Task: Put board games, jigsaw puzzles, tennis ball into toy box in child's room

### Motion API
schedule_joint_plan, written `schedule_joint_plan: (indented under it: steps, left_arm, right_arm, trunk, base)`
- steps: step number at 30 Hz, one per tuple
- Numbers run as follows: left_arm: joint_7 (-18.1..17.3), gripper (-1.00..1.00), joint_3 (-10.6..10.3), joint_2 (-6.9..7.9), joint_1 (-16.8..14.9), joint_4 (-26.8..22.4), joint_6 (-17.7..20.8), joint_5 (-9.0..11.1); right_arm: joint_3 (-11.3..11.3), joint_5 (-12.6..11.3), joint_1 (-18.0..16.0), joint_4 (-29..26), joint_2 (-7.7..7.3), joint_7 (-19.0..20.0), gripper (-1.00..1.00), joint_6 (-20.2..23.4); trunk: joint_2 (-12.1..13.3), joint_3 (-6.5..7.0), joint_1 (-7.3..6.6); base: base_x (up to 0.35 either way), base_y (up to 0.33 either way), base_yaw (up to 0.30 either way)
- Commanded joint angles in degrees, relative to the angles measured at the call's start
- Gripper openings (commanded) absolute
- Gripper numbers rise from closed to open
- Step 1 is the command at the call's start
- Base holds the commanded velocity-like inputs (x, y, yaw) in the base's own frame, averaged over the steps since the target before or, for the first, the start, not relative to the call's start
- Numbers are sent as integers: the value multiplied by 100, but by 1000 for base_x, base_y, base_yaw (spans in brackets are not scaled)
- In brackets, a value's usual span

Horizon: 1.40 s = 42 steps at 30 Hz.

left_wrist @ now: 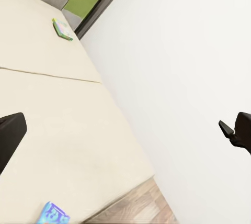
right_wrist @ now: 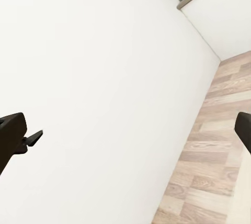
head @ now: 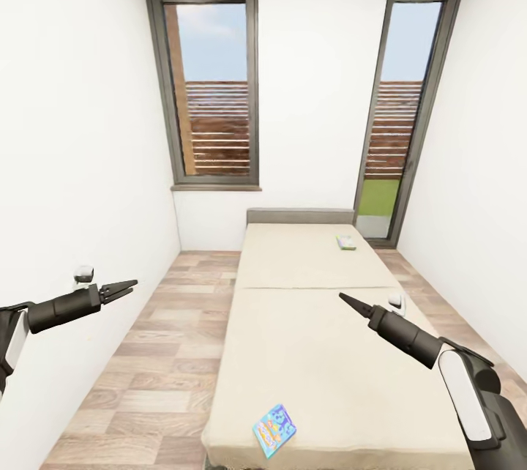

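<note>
While I face the bed [head: 329,353], two board games lie on it unpicked: a blue one [head: 274,430] near its foot, a green-edged one [head: 346,242] far by the headboard. Left claw [head: 126,287] and right claw [head: 348,301] hover empty, tips apart. The far box's print is too small to read.

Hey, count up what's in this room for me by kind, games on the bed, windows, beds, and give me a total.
Board games on the bed: 2, a blue one near the foot, a white-green one near the headboard
Windows: 2, one left, a taller one right
Bed: 1
Total: 5
</note>
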Motion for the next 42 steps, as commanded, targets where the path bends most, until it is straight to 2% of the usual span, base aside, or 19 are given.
schedule_joint_plan:
  steps: [1, 13, 42]
  left_arm:
    - [-14, 100, 1, -1, -1, 3, 60, 11]
    - [-8, 100, -4, -21, -1, 3, 57, 11]
    - [-24, 100, -7, -42, -1, 3, 63, 24]
  right_arm:
    - [-7, -17, -3, 0, 0, 7, 100, 36]
    - [-10, -18, -3, 0, -2, 6, 100, 38]
    - [-14, -37, -3, 45, -25, -1, 100, 39]
  trunk:
    - [-5, -3, 1]
    - [-5, -3, 1]
    - [-5, -3, 1]
  base:
    - [-118, 187, 0]
    - [-27, 131, 0]
    - [-47, 4, 0]
